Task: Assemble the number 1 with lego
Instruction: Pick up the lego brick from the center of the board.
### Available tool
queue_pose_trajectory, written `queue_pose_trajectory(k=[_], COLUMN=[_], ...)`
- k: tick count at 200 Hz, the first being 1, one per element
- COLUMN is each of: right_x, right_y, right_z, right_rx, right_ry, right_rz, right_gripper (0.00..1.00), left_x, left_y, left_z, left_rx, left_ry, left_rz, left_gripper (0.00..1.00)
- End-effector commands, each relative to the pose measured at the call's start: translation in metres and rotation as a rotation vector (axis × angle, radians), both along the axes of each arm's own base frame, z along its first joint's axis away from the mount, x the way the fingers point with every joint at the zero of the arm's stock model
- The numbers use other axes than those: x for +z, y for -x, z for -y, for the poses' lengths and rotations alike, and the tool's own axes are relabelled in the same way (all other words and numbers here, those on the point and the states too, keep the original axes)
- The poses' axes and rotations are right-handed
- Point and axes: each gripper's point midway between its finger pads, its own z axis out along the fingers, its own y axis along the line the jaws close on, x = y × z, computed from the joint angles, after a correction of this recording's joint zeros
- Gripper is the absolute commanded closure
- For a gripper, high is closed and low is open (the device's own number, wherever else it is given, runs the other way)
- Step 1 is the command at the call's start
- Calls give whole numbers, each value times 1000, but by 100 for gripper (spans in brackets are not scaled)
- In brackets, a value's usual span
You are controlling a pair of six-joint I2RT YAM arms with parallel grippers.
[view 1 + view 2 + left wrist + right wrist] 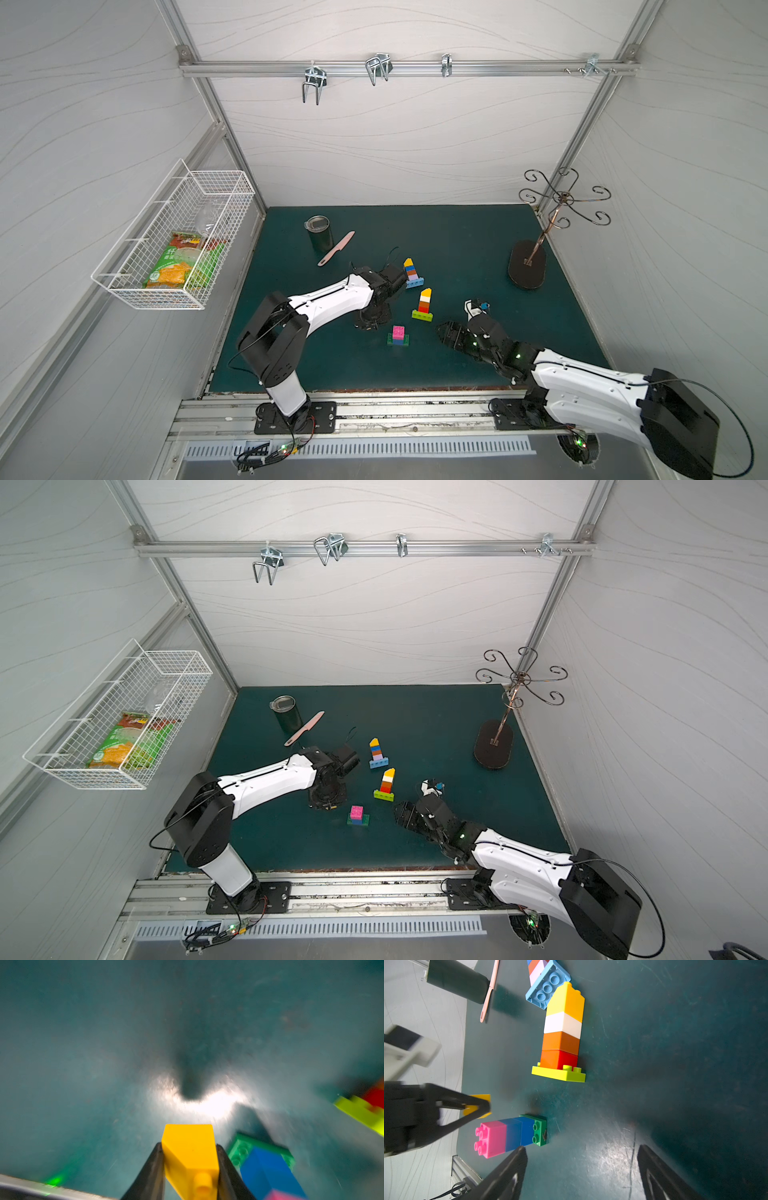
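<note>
Clamping a yellow sloped brick (189, 1153), left gripper (483, 1105) hangs beside the pink-topped stack (508, 1136); right gripper (581, 1147) waits, jaws apart. Risk: brick, seemingly tilted, misses studs and topples stack.

The dark teal table (457, 249) carries three lego stacks: a lime-based tower (424, 305) near its middle, a light-blue-based tower (412, 272) just behind it, and a shorter green-based stack (398, 336) just in front. Farther back and left of the lime-based tower are a dark tumbler (320, 235) and a pink knife (336, 248); well to its right stands a hook stand (527, 264).
</note>
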Motion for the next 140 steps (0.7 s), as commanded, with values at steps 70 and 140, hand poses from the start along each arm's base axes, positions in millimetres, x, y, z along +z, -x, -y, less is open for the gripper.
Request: queue_pose_trajectory(k=[70,140], right_x=[6,10], right_y=[-6,-3], right_z=[12,14], right_rx=[-79,-74], right_ry=[-25,-57], right_rz=[13,30], right_gripper=[1,1], left_x=[89,65], left_y=[32,36], left_z=[63,89], left_rx=[-411,-438], left_ry=[83,111], left_rz=[62,50], left_gripper=[89,89])
